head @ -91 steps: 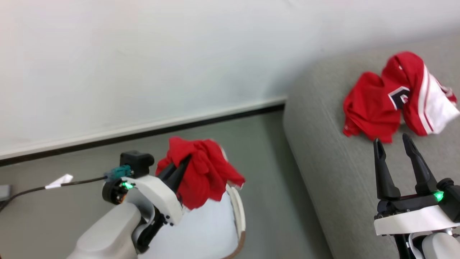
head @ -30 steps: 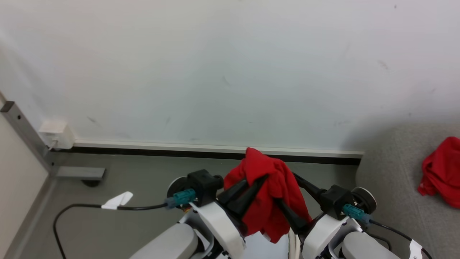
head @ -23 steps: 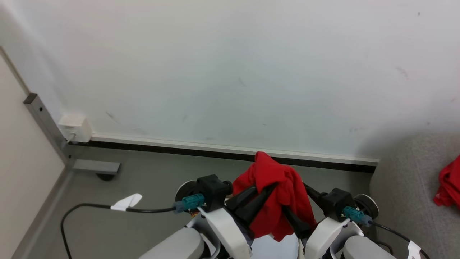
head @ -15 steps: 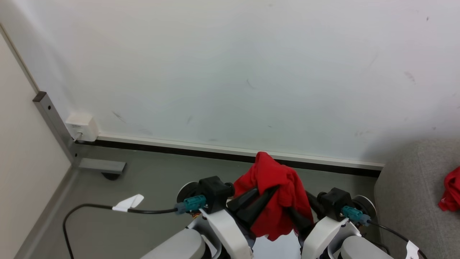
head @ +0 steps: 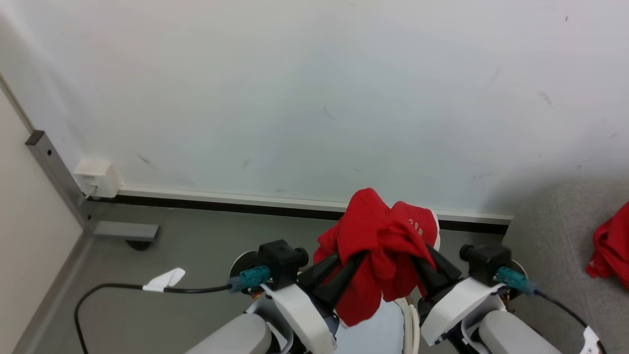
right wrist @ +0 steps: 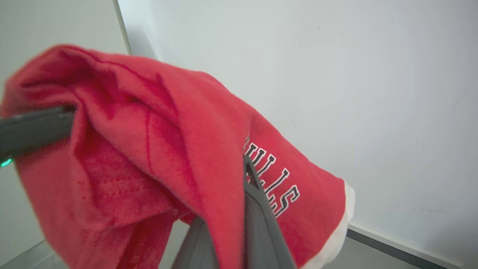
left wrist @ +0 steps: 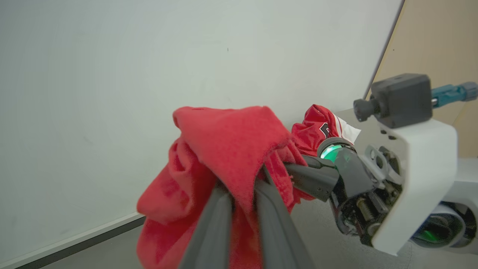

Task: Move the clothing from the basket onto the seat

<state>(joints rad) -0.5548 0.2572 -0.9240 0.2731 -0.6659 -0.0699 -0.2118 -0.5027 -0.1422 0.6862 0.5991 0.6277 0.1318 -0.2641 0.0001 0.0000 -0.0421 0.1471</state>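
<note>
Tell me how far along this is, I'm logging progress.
Done: one red jersey lies on the sofa. In hand: the second jersey, clamped by the left gripper and right gripper, hangs over the basket. Left: carry it to the sofa and release.

The jersey [head: 378,246] at lower centre is matt red cloth with a soft, slightly fuzzy nap. Its lettering [right wrist: 270,179] looks flat and printed, though blur leaves that unsure. The left gripper [head: 351,256] and right gripper [head: 423,258] have dark matt fingers on smooth white plastic shells with a faint sheen. The wall [head: 314,98] is smooth matt paint, lightly scuffed. The sofa [head: 550,246] at lower right is coarse grey woven fabric. The post [head: 53,167] at left looks like dull grey metal.
</note>
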